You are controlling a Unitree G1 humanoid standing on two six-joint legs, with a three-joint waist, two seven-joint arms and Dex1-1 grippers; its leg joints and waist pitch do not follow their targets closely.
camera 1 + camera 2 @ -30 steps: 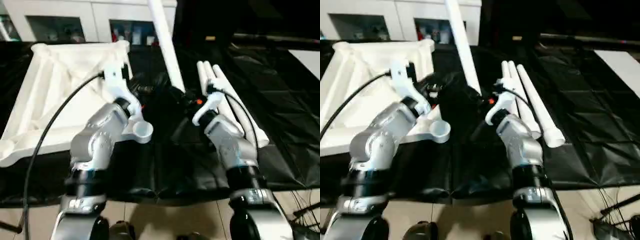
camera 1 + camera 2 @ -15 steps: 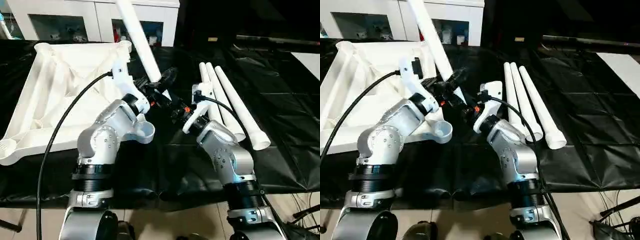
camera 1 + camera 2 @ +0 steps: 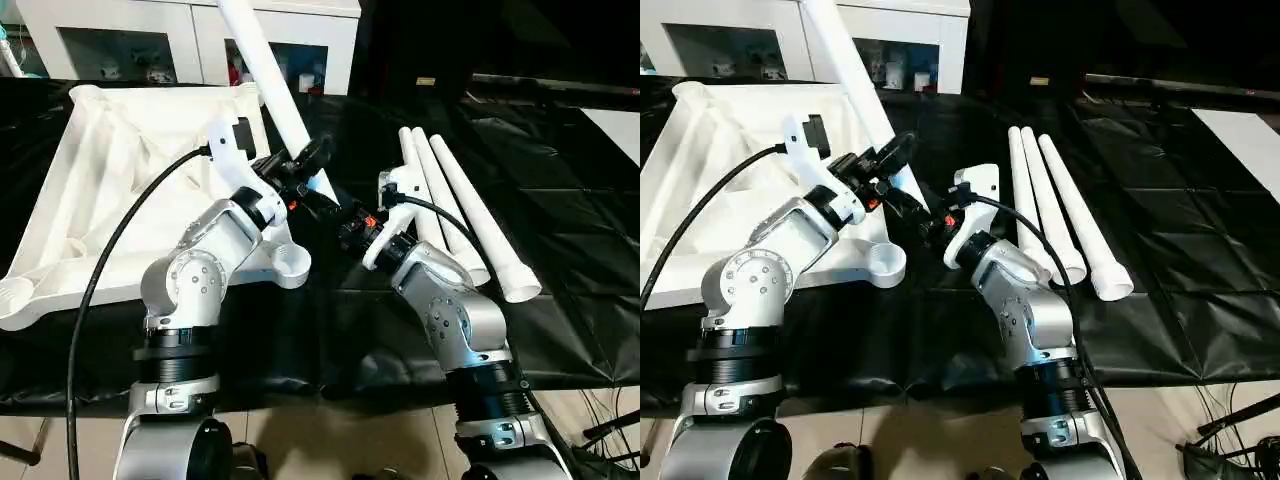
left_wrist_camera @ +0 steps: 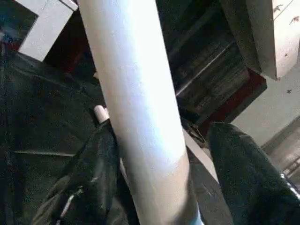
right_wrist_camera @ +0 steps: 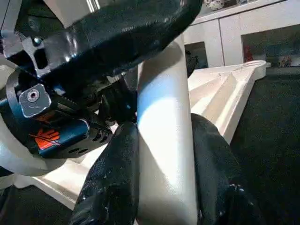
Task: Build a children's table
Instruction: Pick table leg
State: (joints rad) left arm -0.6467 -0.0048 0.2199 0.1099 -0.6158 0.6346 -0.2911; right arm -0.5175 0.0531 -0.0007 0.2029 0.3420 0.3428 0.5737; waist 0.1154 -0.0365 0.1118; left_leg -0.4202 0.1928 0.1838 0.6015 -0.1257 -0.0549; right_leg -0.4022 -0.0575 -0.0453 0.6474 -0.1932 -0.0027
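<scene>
Your right gripper has its jaws closed on a white leg, and your left gripper has its jaws open around the same leg. That leg is off the worktop, tilted, rising toward 11 o'clock in the head views and running out of the top edge.

Head views: the left jaws stand open around the leg higher up, the right jaws grip just below, near its lower end. The two grippers sit close together, nearly touching. The table top lies underside up on the black-draped worktop at 10 o'clock from the grippers, ribs showing. Its near corner socket sits just right of your left forearm, open end up. Three spare legs lie side by side on the cloth at 3 o'clock from the right gripper, wide ends toward you. A white cabinet with glass doors stands behind the worktop at 12 o'clock.

Left wrist view adds only the leg close up, between two black fingers, with a gap before the right-hand one. You cannot see the table top there.

Right wrist view shows what the head views hide: both black fingers pressed flat on opposite sides of the leg, with the left gripper directly above and the table top behind.
</scene>
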